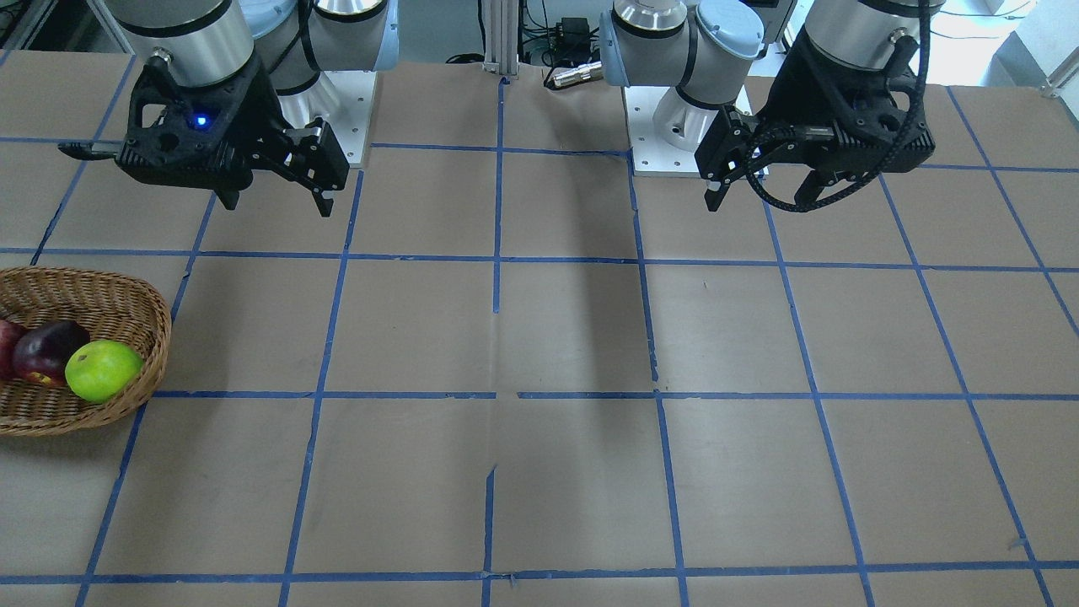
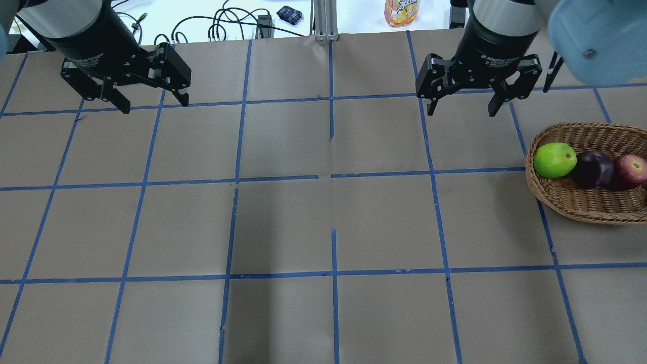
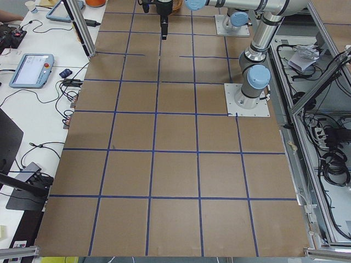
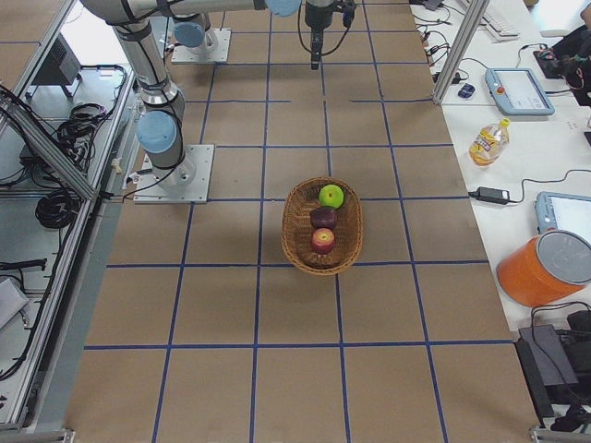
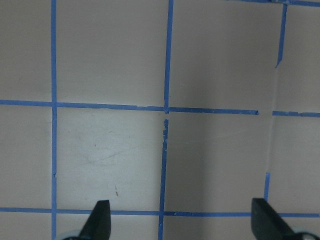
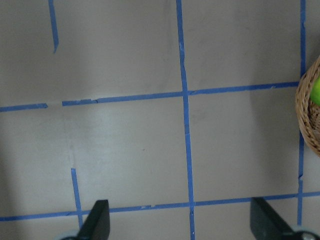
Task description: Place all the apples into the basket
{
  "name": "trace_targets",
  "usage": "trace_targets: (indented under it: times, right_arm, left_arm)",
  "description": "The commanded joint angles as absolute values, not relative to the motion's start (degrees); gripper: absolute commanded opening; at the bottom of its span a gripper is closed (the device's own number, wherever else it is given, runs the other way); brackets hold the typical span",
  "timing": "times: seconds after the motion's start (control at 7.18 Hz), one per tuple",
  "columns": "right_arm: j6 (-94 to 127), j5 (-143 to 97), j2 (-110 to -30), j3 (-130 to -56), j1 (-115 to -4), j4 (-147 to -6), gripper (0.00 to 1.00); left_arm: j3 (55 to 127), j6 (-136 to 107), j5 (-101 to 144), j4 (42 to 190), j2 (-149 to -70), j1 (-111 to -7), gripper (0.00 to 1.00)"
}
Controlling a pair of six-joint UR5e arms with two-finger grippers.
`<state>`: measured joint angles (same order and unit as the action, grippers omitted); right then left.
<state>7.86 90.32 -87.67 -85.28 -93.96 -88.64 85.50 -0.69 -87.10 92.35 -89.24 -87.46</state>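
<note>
Black left pincer and right pincer aloft, jaws wide (both downward).

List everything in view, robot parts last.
table: one, brown with blue tape grid, under both arms
basket: one, light-brown wicker, on the table at the robot's right
green apple: one, in the basket, at the end nearest the table's middle
maroon apple: one, in the basket, between the other two
red apple: one, in the basket, at the outer end
bottle: one, yellow-orange, on the white bench beside the table
bucket: one, orange, grey lid, on the same bench
left gripper: one, black, open, empty, above bare table
right gripper: one, black, open, empty, above the table near the basket
</note>
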Motion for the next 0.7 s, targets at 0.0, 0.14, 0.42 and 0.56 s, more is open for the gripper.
trace_targets:
  times: [0.0, 0.14, 0.42, 0.56]
  right_arm:
    - [6.6, 91.5, -84.6, -80.6, -93.6, -87.7, 1.0]
    - [6.6, 90.9, -84.7, -80.8, -93.5, -86.1, 1.0]
    - [6.5, 90.9, -84.8, -80.6, -93.6, -86.2, 1.0]
    - [6.5, 90.9, -84.8, -80.6, -93.6, -86.2, 1.0]
  left_arm:
    - [86.0, -0.4, -87.3, 92.3, -89.4, -87.5, 1.0]
    - [86.0, -0.4, -87.4, 92.3, -88.9, -87.5, 1.0]
    - [86.0, -0.4, -87.5, 92.4, -88.9, -87.5, 1.0]
    - [86.0, -0.4, -87.5, 92.4, -88.6, -87.5, 1.0]
